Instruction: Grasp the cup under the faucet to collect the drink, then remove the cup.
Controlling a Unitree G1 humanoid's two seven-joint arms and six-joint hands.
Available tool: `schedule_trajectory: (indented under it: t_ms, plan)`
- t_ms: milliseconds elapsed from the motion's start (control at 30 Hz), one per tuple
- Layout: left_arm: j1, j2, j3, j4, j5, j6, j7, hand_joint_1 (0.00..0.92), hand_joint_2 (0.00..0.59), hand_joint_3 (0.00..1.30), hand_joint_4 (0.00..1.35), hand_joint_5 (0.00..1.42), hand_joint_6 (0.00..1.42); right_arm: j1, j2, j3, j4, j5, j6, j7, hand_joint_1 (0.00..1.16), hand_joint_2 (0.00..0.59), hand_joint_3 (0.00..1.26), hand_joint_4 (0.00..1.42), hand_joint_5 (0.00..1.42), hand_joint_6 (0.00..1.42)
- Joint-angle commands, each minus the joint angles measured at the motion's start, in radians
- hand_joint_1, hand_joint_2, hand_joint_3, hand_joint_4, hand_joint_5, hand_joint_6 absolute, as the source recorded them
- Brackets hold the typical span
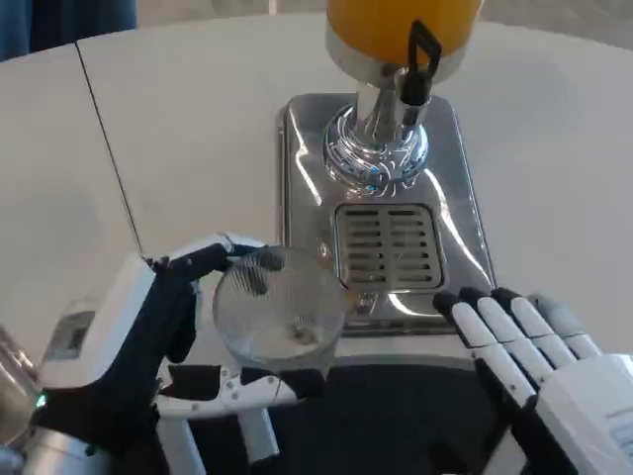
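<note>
A clear ribbed cup [280,309] is held by my left hand [148,341], fingers wrapped around its sides, at the front left corner of the dispenser's steel base [302,178]. The cup looks empty and sits left of the slotted drip grille [388,245]. The faucet with its black lever [416,67] hangs above the grille, under the orange juice tank [381,25]. My right hand [539,361] lies flat with fingers extended, just in front of the base's right corner, holding nothing.
The dispenser stands on a white table [198,129] with a dark seam running down the left side. A dark area [396,416] lies at the table's near edge between my hands.
</note>
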Motion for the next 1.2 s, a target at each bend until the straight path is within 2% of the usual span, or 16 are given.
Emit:
schedule_trajectory:
  t_ms: [33,367,600,833,1200]
  plan:
    - [-0.076,-0.027,-0.046,0.042,0.032,0.012,0.015,0.695,0.000,1.05,1.21,1.35,1.42,0.033,0.009,-0.014,-0.021,0.006,0.010,-0.008,0.26,0.479,0.00,0.00,0.00,0.00]
    - [-0.413,-0.072,-0.128,0.362,0.096,0.067,0.077,0.695,0.000,1.05,1.21,1.35,1.42,0.073,0.039,-0.029,-0.054,0.004,0.036,0.001,0.26,0.479,0.00,0.00,0.00,0.00]
    - [-0.559,-0.098,-0.181,0.505,0.101,0.078,0.117,0.695,0.000,1.05,1.21,1.35,1.42,0.088,0.041,-0.040,-0.055,0.014,0.033,-0.004,0.26,0.479,0.00,0.00,0.00,0.00]
    - [-0.653,-0.123,-0.229,0.609,0.111,0.098,0.152,0.695,0.000,1.05,1.21,1.35,1.42,0.100,0.055,-0.040,-0.055,0.020,0.033,-0.018,0.26,0.479,0.00,0.00,0.00,0.00]
    - [-0.716,-0.165,-0.271,0.689,0.133,0.117,0.212,0.695,0.000,1.05,1.21,1.35,1.42,0.128,0.065,-0.044,-0.066,0.028,0.026,-0.023,0.26,0.479,0.00,0.00,0.00,0.00]
